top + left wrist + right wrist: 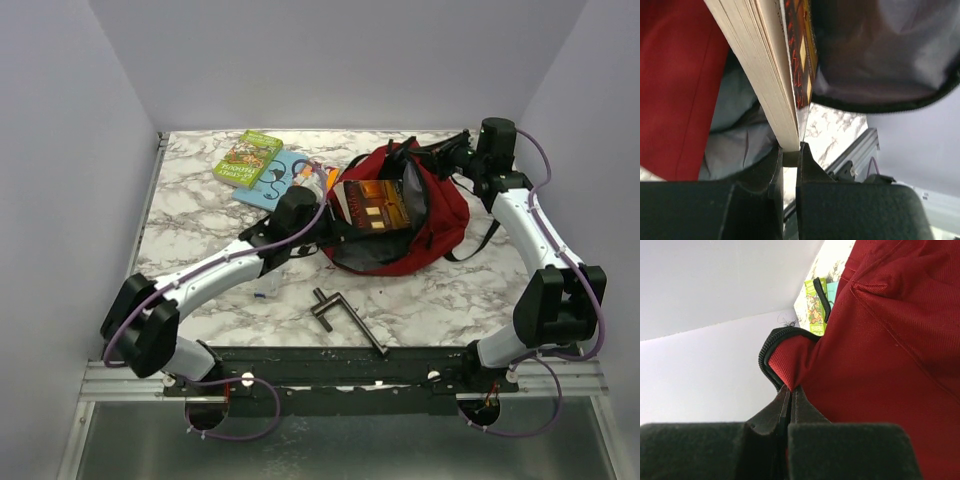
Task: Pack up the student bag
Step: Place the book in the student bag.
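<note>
Three things lie near the student bag (pixel 445 215) — green book (pixel 247 158), light blue book, tool (pixel 347 318).

Left arm (pixel 210 270) and right arm (pixel 535 235) are wearing white shells between black joints, purple cables (pixel 236 437) trailing alongside; left pincer (pixel 790 155) and right pincer (pixel 790 390) are showing matte black.

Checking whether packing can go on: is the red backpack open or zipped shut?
Open: the student bag gapes, with a book partway inside, gripped by the left gripper; the right gripper pinches its zipper rim.
</note>
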Controlling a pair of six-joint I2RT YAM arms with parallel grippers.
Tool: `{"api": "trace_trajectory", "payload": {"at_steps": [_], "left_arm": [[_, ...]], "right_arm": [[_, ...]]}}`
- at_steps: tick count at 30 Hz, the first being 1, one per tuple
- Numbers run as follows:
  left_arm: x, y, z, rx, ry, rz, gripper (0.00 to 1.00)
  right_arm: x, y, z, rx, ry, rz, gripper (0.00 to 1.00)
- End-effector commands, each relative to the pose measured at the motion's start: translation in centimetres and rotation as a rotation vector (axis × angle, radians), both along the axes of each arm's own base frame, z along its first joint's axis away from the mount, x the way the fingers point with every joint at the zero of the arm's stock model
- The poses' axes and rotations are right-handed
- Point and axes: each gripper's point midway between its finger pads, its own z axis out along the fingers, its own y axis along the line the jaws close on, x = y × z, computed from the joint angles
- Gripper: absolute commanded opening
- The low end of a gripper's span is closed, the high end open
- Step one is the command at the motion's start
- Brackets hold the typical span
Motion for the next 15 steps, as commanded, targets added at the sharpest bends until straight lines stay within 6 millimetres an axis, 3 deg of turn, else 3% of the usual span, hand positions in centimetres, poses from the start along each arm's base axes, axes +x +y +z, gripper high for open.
{"api": "trace_trajectory", "payload": {"at_steps": [1,7,13,15], "left_arm": [[3.4,-3.5,1.3,0.047,-0.102,0.077,0.0],[4.7,-8.2,-0.6,0.044,-0.034,0.086,0.0],[4.6,-12.7,0.1,-0.056,0.039,0.092,0.0],[5.3,-14.3,-0.2,-0.07,0.046,0.117,0.0]], "right_arm": [[-1.6,1.0,5.4,0.076,-0.144,0.067,0.01],[-2.2,1.5,5.7,0.145,-0.136,0.082,0.01],[-3.0,1.0,6.5,0.207,-0.149,0.024,0.01],[-3.1,0.8,6.5,0.237,-0.144,0.003,0.01]]}}
